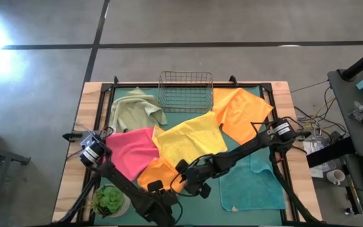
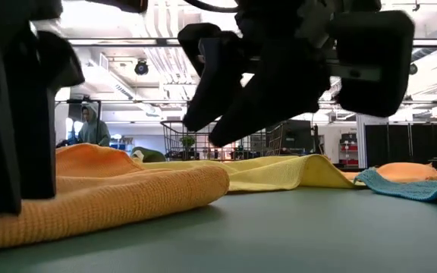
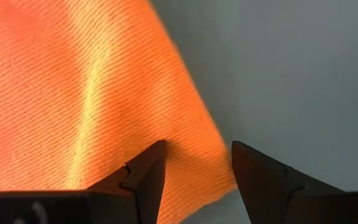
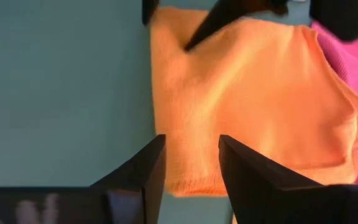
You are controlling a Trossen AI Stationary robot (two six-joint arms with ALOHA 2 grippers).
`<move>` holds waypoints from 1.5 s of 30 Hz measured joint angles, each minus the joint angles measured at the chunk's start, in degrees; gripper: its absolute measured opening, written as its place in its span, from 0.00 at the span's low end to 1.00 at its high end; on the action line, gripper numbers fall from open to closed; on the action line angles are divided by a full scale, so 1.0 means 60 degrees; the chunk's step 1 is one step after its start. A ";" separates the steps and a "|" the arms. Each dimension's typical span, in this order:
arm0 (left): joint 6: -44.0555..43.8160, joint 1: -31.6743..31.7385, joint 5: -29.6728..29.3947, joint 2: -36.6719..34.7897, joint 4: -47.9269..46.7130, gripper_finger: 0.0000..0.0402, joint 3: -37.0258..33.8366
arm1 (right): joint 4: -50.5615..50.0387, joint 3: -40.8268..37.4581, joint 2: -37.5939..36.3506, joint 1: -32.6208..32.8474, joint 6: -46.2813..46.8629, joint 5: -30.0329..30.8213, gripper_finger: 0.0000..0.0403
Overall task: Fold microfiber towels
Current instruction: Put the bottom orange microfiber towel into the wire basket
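Since the orange towel [image 4: 247, 93] looks soft and limp, both open, empty grippers, left gripper [image 3: 194, 168] and right gripper [image 4: 191, 162], should pinch its near edge.

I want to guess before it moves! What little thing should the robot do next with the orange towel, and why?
Probably lower both grippers a little and pinch the near orange towel's edge. The left gripper and the right gripper each hang open right over that edge, next to the green mat, with nothing held yet.
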 joint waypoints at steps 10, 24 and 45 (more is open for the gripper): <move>-0.0502 0.0118 0.0200 -0.0058 0.0261 0.42 -0.0635 | 0.0152 -0.0007 0.0592 -0.0018 0.0070 0.0087 0.34; -0.0425 0.0280 0.0224 -0.0058 0.0105 0.02 -0.0769 | 0.0354 0.0331 0.1090 -0.0146 0.0236 0.0596 0.32; -0.0362 0.0475 0.0579 -0.0680 0.0149 0.01 -0.0735 | -0.2012 0.0819 0.0450 -0.0073 0.1107 0.0488 0.02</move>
